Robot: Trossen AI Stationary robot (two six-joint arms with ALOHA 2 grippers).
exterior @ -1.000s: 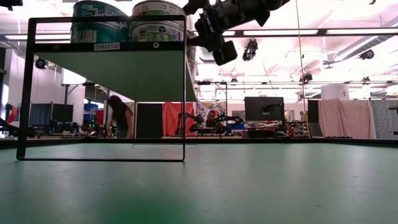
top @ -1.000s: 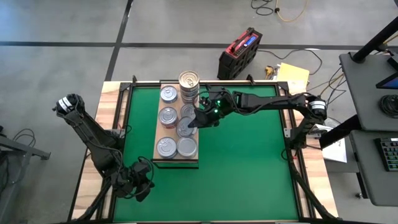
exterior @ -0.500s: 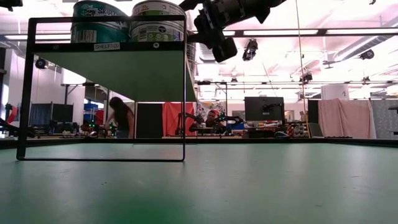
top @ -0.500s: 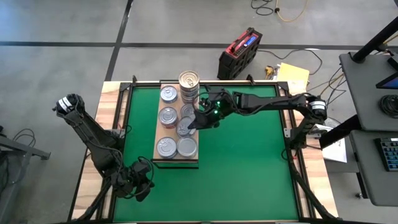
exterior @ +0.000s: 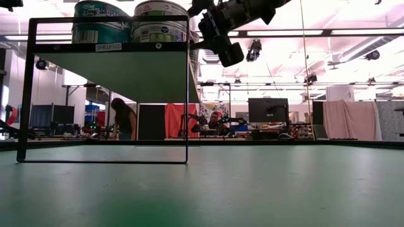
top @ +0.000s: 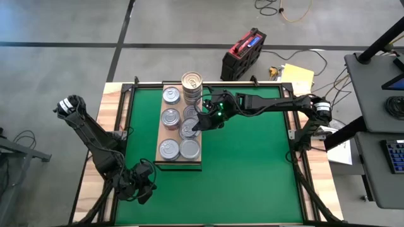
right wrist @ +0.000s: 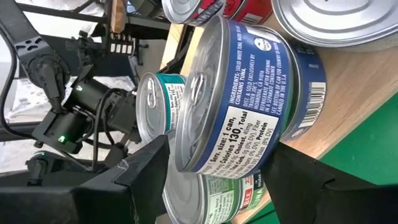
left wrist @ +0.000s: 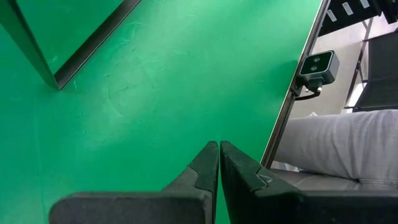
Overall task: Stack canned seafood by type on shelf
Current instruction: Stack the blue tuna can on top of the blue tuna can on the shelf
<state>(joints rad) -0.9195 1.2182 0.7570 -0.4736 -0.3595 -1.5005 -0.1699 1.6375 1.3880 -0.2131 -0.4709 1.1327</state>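
Green soft mat (top: 252, 164) over the whole table, with a thin black frame along its edges and pale wood showing past the left and right sides. Lots of bare green on the right half and along the front, so plenty of room to move there. Much less room on the left, taken up by the light wooden board shelf (top: 159, 135), long and narrow, sitting from the far edge toward the middle. From the low view, raised up on thin black legs (exterior: 187, 94), with open space under it.

On the shelf, small round flat metal tins (top: 170, 118) in two rows, silver lids up, sitting close side by side. At the far end of the right row, a tall stack with a gold lid (top: 192, 81) on top.

Right arm stretched long and nearly flat across the table from the right side, wrist bent down at the shelf's right edge. Right tool (top: 201, 121) at the middle of the right row, level with the shelf top in the low view. Partway open, one dark finger (right wrist: 143, 174) on each side of a blue-labelled round tin (right wrist: 249, 93), right up against it. That tin standing on another blue-labelled tin, tight among other tins, one with a green label (right wrist: 211, 199) just beside it.

Left arm folded back at the table's left front corner, well apart from the shelf. Left tool (left wrist: 218, 163) low over bare green mat near the front edge, closed tight, holding nothing.
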